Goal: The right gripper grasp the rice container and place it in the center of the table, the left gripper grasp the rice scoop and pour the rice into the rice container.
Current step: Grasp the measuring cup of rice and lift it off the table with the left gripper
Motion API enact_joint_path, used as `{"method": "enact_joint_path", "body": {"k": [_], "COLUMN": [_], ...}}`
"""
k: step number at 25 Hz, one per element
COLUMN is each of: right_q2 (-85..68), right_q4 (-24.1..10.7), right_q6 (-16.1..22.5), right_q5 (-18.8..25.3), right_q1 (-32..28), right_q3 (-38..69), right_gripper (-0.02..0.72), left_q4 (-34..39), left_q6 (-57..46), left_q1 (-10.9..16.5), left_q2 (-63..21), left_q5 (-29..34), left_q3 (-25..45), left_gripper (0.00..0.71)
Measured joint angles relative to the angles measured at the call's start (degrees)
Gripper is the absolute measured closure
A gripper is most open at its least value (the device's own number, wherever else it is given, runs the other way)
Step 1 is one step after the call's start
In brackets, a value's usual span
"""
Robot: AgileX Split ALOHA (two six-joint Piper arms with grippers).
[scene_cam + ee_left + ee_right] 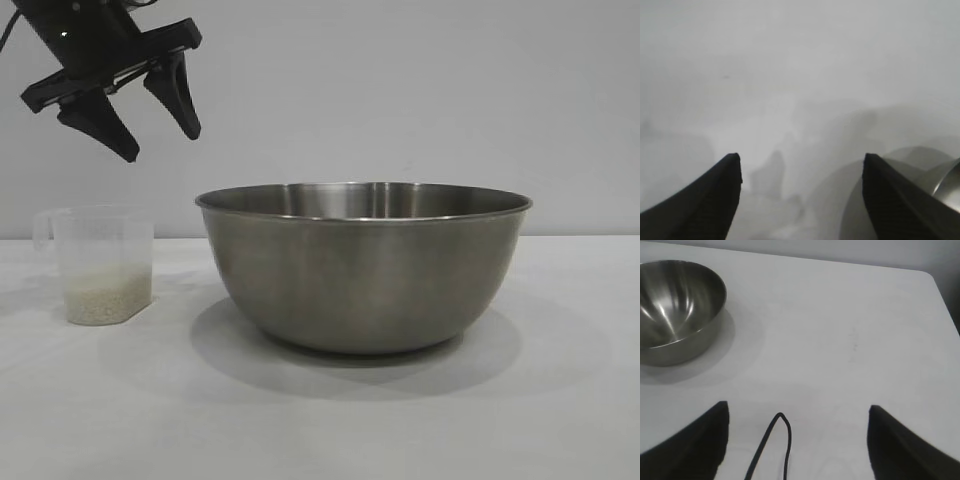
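The rice container, a large steel bowl, stands on the white table in the middle of the exterior view. To its left stands the rice scoop, a clear cup, upright, with rice in its bottom. My left gripper hangs open in the air above the scoop, apart from it, with nothing between its fingers. In the left wrist view the left gripper is open over a blurred surface, with the bowl's rim at the side. My right gripper is open and empty over bare table, well away from the rice container.
A thin black cable loop hangs between the right gripper's fingers. The table's far edge and rounded corner show in the right wrist view. A plain pale wall stands behind the table.
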Motion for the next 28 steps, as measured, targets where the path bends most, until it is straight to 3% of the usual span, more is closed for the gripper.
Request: {"method": "enact_joint_path", "body": {"k": [15,16,19,20,28], "right_q2": [0.0,0.0,0.0,0.0,0.0], "right_q4": [0.4,-0.3,-7.0,-8.3,-6.5], "right_q6": [0.5,2.0,12.2,13.1,10.6], "right_q5": [0.0,0.0,0.1,0.1,0.1], "right_q1": [0.0,0.0,0.0,0.0,0.0], "right_q3": [0.0,0.0,0.0,0.0,0.0], "right_gripper": [0.172,0.172,0.172,0.172,0.172], "left_q4": [0.0,0.0,0.0,0.0,0.0], "left_q6": [0.0,0.0,0.0,0.0,0.0], "left_q1": [0.0,0.0,0.0,0.0,0.0], "left_q2": [0.0,0.0,0.0,0.0,0.0], "left_q5": [0.0,0.0,0.0,0.0,0.0], "left_q3": [0.0,0.0,0.0,0.0,0.0], "left_gripper": [0.260,0.260,0.260,0.260,0.260]}}
